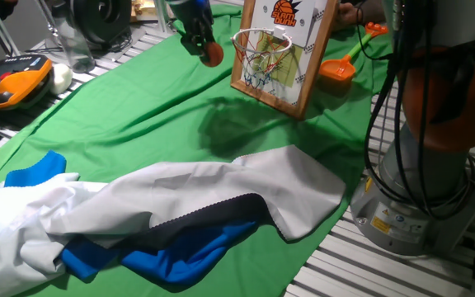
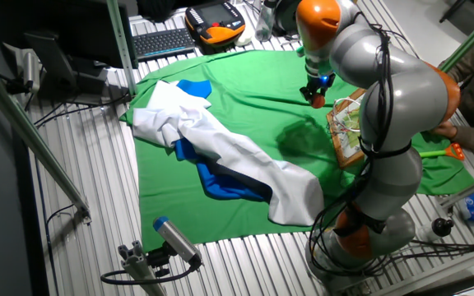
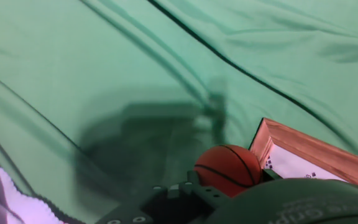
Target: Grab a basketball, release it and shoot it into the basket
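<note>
The basketball (image 1: 213,54) is a small orange ball with dark seams, held in my gripper (image 1: 203,48) above the green cloth, just left of the hoop. In the hand view the ball (image 3: 227,169) sits between my dark fingers, next to the wooden corner of the backboard (image 3: 303,152). The basket (image 1: 284,51) stands at the back of the table: a white rim with red, white and blue net (image 1: 259,54) on a wood-framed white backboard with an orange logo. In the other fixed view my gripper (image 2: 316,96) hangs just left of the basket (image 2: 346,131). The ball is about level with the rim.
A green cloth (image 1: 163,115) covers the table. A heap of white, blue and black cloth (image 1: 163,219) lies at the front. An orange toy shovel (image 1: 340,68) lies right of the backboard. A teach pendant (image 1: 11,82) and a glass (image 1: 77,49) stand at the left. My arm's base (image 1: 423,181) stands at the right.
</note>
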### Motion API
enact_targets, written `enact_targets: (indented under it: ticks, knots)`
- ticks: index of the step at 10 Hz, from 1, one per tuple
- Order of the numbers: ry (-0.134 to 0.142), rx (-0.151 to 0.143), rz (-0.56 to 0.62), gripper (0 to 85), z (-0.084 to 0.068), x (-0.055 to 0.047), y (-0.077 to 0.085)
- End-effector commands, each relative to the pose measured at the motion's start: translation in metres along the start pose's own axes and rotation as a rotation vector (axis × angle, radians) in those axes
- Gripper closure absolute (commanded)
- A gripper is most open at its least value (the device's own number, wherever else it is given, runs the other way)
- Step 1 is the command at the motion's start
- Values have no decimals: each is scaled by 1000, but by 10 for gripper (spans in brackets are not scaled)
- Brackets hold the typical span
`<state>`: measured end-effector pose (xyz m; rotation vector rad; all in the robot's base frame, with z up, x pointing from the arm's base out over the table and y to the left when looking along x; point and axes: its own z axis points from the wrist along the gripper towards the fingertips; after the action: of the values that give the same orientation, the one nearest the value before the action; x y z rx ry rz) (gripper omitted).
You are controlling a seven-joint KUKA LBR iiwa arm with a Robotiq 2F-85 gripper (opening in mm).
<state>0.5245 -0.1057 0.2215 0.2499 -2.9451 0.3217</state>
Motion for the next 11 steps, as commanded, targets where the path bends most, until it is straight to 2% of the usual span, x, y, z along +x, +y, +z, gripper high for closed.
enact_targets:
  ticks: [1, 3, 4, 5, 7, 9, 11]
  knots:
    - [9, 10, 27, 850, 0, 0, 0]
    - [6, 99, 91, 850, 0, 0, 0]
    - [-12, 143, 110, 850, 0, 0, 0]
    - [-22, 162, 119, 850, 0, 0, 0]
    - [-21, 151, 127, 850, 0, 0, 0]
    - [-5, 133, 130, 850, 0, 0, 0]
    - [14, 110, 125, 850, -10, 6, -3]
